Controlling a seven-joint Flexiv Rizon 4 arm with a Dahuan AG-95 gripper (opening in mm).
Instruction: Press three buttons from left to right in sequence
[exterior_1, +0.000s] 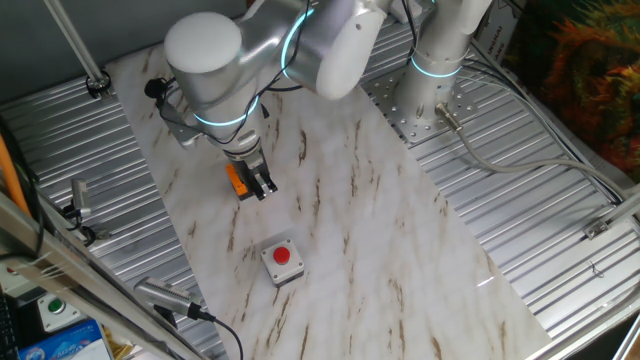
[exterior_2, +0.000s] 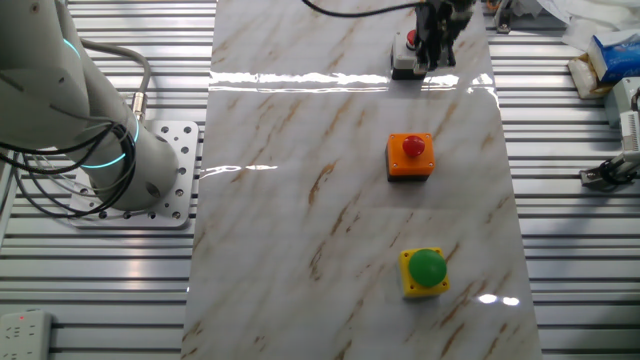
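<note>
My fingers (exterior_1: 262, 184) hang over the worktop (exterior_2: 300, 200) between the orange box (exterior_2: 410, 157) and the grey box (exterior_1: 283, 258). They are closed. I take grey as next, so I should centre over its red button and press straight down.

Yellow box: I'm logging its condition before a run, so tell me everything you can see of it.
The yellow box is a small cube, seemingly plastic, with a domed green button on top. It stands upright on the marbled table, at one end of the row, apart from the orange box. Only the table touches it. The other view does not show it.
</note>
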